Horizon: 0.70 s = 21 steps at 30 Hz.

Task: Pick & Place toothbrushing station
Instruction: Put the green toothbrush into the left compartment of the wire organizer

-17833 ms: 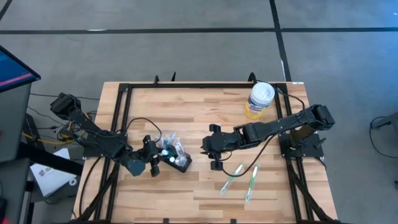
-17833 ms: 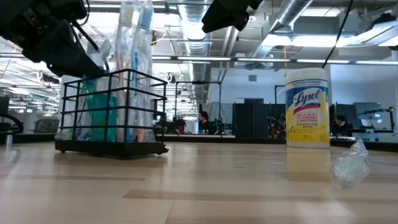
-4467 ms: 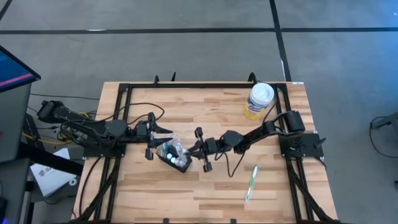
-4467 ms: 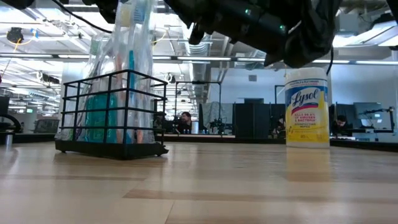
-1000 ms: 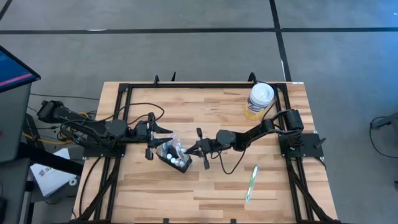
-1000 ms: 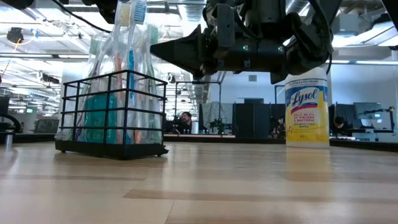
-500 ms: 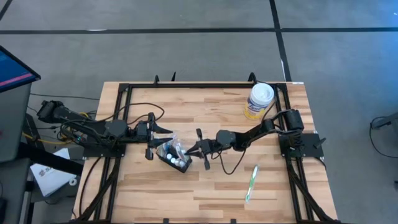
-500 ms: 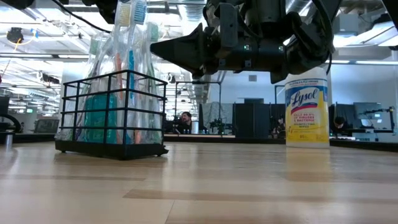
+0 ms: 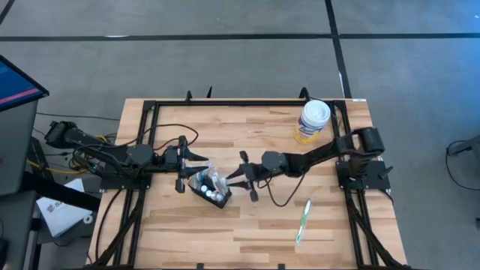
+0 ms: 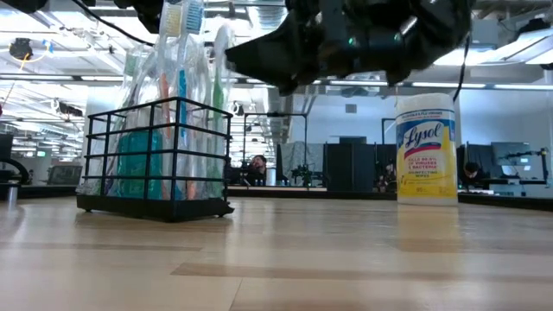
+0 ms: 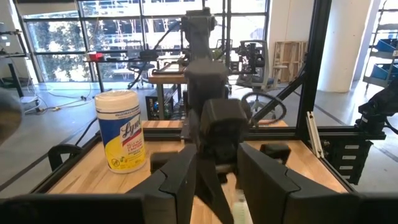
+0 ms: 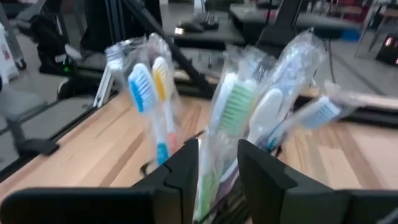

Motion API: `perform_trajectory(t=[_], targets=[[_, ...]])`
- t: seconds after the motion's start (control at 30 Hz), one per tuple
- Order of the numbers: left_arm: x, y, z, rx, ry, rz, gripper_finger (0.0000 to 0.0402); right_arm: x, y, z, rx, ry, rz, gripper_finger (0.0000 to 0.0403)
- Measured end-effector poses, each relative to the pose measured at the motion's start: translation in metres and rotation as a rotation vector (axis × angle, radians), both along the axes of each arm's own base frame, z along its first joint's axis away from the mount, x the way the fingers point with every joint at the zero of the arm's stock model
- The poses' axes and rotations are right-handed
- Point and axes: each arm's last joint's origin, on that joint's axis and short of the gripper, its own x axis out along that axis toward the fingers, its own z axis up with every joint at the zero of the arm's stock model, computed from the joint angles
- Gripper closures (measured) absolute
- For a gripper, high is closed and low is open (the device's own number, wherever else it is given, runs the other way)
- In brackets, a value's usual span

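The black wire toothbrushing station (image 9: 212,193) stands on its base left of the table's middle, and it also shows in the low view (image 10: 155,155). Several wrapped toothbrushes (image 12: 233,106) stand upright in it. My right gripper (image 9: 234,177) is open just right of the station, its fingers level and pointing at the brushes (image 12: 217,180). In the low view it hangs above the table beside the brush heads (image 10: 238,50). My left gripper (image 9: 191,171) is open just left of the station and holds nothing (image 11: 219,180).
A yellow wipes canister with a white lid (image 9: 313,120) stands at the far right; it also shows in the low view (image 10: 426,149). A wrapped green toothbrush (image 9: 303,220) lies on the table at the near right. A black frame (image 9: 150,105) runs around the tabletop.
My right gripper has moved closer to the station and has come down a little. The station has stayed in place, and a green brush that lay on the table now stands in it.
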Motion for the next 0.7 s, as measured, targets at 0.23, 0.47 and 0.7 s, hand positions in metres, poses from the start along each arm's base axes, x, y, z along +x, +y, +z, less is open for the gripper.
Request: perform_trajectory(t=[0.23, 0.47, 0.7], targets=[[0.0, 0.0, 0.0, 0.0, 0.0, 0.0, 0.0289, -0.02, -0.003, 0.023, -0.018, 0.165, -0.006, 0.0301], [0.0, 0.0, 0.0, 0.0, 0.001, 0.0, 0.0289, -0.047, -0.009, 0.042, -0.035, 0.332, -0.044, 0.0301], [0.0, 0.0, 0.0, 0.0, 0.001, 0.0, 0.0289, -0.066, -0.008, 0.04, 0.028, 0.531, -0.073, 0.0301]])
